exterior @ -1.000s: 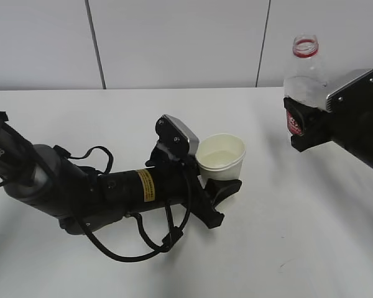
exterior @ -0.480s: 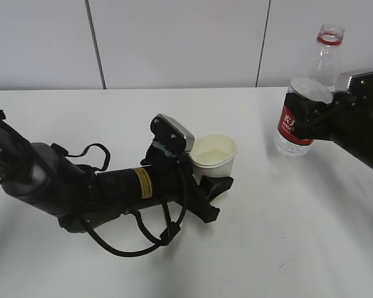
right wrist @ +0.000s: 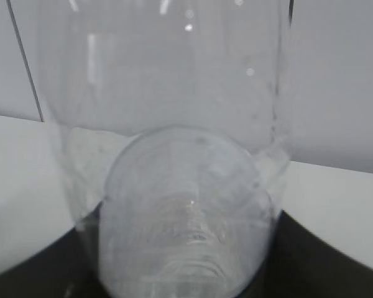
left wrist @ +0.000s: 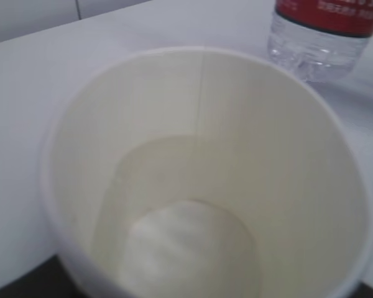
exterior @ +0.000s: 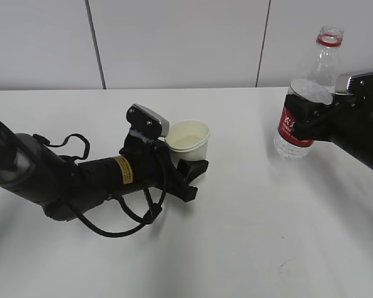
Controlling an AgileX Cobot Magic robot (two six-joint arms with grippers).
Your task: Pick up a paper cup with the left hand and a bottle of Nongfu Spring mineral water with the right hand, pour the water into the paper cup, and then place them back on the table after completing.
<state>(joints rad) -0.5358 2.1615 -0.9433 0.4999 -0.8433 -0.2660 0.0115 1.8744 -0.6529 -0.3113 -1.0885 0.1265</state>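
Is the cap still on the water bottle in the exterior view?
No, the bottle stands upright with an open neck, only the red ring around its mouth, and no cap on top.

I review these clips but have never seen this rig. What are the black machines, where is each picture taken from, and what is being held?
Two black robot arms work over a white table. The wide picture looks down at a slant; the other two come from cameras on each arm's wrist. The left hand grips a paper cup; its wrist camera looks into the cup, which has water at the bottom. The right hand grips an upright, uncapped bottle with a red label; its camera sees the bottle up close.
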